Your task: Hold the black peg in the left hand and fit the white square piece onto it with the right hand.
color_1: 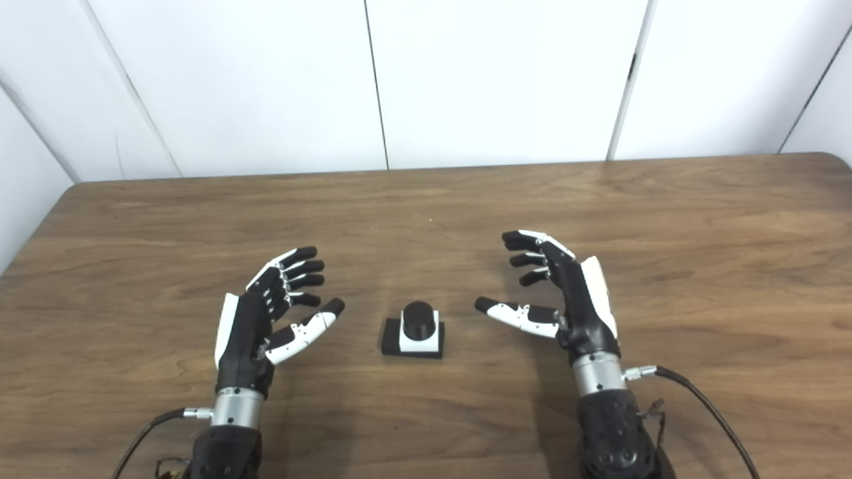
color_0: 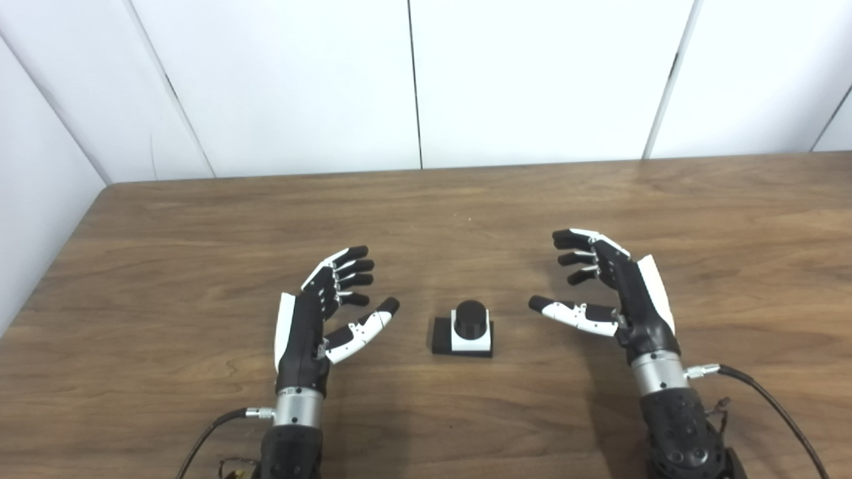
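Well, by the look of things the fitting is already done, or else was never undone. On the brown wood-grain table (color_0: pixel 599 199) in front of you stands a flat black rectangular base with a round black peg (color_0: pixel 470 316) rising from it, and the white square piece (color_0: pixel 471 340) sits around the foot of that peg, down on the base. The peg's rounded top shows above the white collar, so the piece looks fully seated rather than perched or tilted.

Your left hand (color_0: pixel 318 313) rests to the left of the assembly, near it but apart, palm turned inward; its fingers (color_0: pixel 349 266) are spread and lightly curled, thumb held out toward the peg, and it holds nothing. Your right hand (color_1: pixel 566 293) mirrors it on the other side, also near but not touching, fingers apart and bent, thumb pointing at the assembly, likewise empty.

So judge it this way: neither hand has hold of the peg, and the white piece is not in your right hand. If the aim was to join the two, the pictures show them joined and set down between your hands. If the run is only starting, then you have everything left to do: take up the peg, free the white piece, and fit it again.
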Motion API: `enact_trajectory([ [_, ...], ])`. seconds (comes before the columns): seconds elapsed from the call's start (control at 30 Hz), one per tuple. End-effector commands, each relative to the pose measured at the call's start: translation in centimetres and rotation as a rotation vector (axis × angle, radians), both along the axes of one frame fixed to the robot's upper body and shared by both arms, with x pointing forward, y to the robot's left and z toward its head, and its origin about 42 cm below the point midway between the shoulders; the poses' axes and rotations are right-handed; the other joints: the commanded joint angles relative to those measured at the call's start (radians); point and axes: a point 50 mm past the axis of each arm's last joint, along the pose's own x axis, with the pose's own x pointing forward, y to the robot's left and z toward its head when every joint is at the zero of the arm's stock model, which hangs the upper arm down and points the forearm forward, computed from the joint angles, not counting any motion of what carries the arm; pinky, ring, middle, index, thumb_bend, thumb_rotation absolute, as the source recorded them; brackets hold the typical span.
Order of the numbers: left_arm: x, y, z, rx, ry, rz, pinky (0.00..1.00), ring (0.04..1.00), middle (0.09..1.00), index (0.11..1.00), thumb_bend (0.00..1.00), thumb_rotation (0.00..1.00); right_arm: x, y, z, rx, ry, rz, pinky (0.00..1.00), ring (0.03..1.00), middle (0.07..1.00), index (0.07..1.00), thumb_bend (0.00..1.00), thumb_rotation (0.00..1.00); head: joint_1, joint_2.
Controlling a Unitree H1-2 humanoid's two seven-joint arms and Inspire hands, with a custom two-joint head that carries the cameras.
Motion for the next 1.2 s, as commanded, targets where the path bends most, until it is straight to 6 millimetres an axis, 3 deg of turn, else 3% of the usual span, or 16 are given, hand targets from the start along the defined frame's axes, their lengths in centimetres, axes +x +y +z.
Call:
enact_trajectory([
  [0.0,0.64,-0.15,1.68,0.006,-0.07,-0.004,0.58,0.696,0.727,0.744,0.6,0.01,0.35,0.26,1.79,0.009,-0.091,0.01,0.54,0.673,0.726,0.71,0.64,0.14,0.0,-0.001],
  [0.67,0.72,-0.07,1.6,-0.007,-0.07,-0.012,0.57,0.69,0.722,0.751,0.61,0.0,0.34,0.25,1.9,0.006,-0.092,0.015,0.55,0.674,0.725,0.709,0.66,0.13,-0.005,0.001],
  [1.0,0.92,-0.37,1.62,0.031,-0.054,-0.032,0.58,0.691,0.725,0.743,0.76,0.0,0.42,0.51,1.86,0.008,-0.079,0.026,0.57,0.679,0.732,0.711,0.72,0.12,-0.005,-0.001],
  [1.17,1.16,-0.46,1.6,0.042,-0.053,-0.045,0.58,0.693,0.725,0.74,0.79,0.0,0.63,0.72,1.93,-0.011,-0.07,0.036,0.58,0.683,0.735,0.719,0.76,0.14,-0.007,0.001],
])
